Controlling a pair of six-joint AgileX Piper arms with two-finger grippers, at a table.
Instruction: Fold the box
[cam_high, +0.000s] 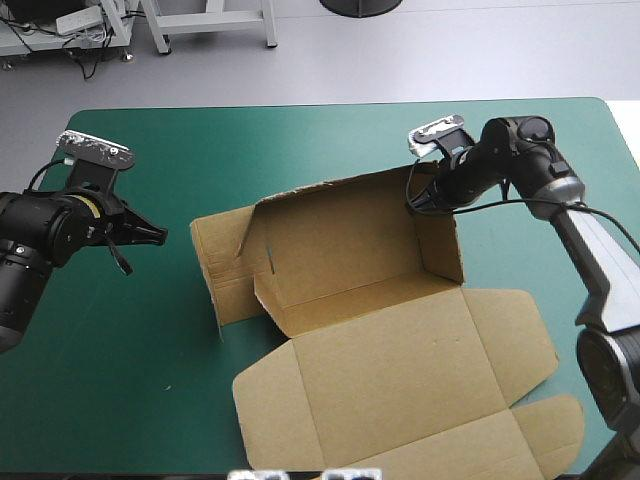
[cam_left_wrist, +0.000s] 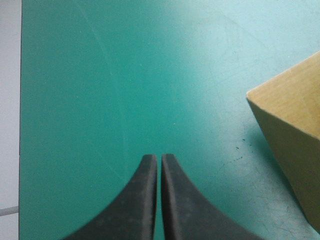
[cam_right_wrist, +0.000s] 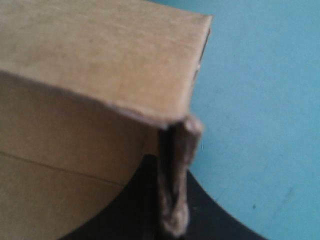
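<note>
Right gripper (cam_right_wrist: 172, 160) clamped at the far right corner of the box (cam_high: 350, 270), its black fingers (cam_right_wrist: 135, 210) all but meeting, with a crumpled edge of brown board pinched between them; left gripper (cam_left_wrist: 159, 157) closed on nothing, fingertips together with only a hairline gap, over the bare teal-green cover of the desk (cam_high: 150, 380), near the box's left side but apart from it.

The box stands at mid-desk as an open tray: far wall and right side wall (cam_high: 440, 245) raised, left flap (cam_high: 220, 265) splayed outward, lid (cam_high: 400, 380) flat toward the near edge.

In the high view the right gripper's fingertips show in front of the board at the corner, and the grip is seen closer in the right wrist view; there the board fills much of the field and its surface is hard to make out; the lid's near edge runs to the picture's border.

The left wrist view shows the closed fingertips plainly, with one corner of the box (cam_left_wrist: 295, 150) beside and ahead of them.
</note>
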